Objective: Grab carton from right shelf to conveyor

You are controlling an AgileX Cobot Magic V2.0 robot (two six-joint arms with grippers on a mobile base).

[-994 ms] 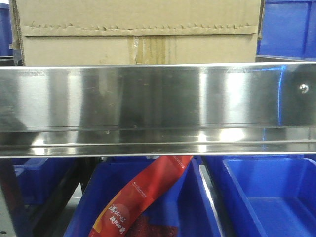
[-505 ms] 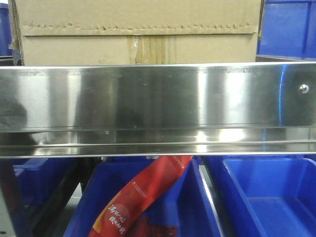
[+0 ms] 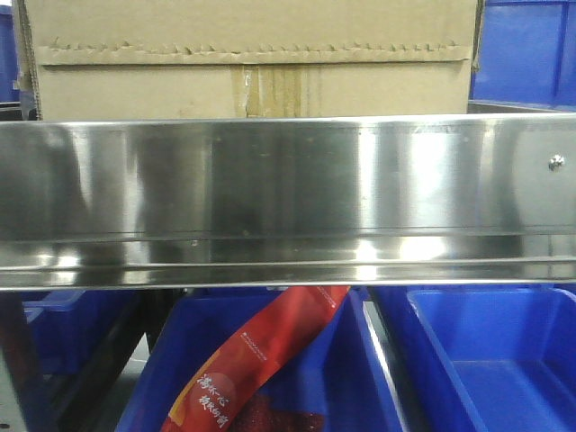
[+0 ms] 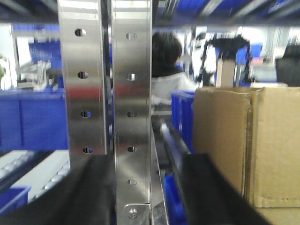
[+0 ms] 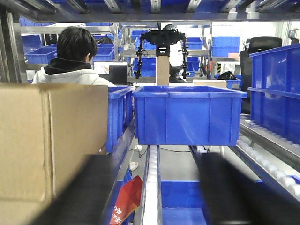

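Observation:
The carton (image 3: 252, 58), plain brown cardboard with a jagged flap seam and yellowed tape at the centre, sits on the right shelf behind its shiny steel front rail (image 3: 288, 193). In the left wrist view the carton (image 4: 253, 145) is to the right of my left gripper (image 4: 150, 187), which is open with a steel upright (image 4: 131, 108) between its black fingers. In the right wrist view the carton (image 5: 47, 140) is to the left of my right gripper (image 5: 157, 192), which is open and empty. The conveyor is out of view.
Blue bins (image 3: 486, 360) sit below the shelf; one holds a red packet (image 3: 256, 360). A large blue bin (image 5: 187, 115) stands ahead of the right gripper, more at right (image 5: 276, 89). A person in a white hoodie (image 5: 72, 61) stands behind the shelf.
The front view has shifted very slightly; reflections on the steel rail have moved. The carton has not moved.

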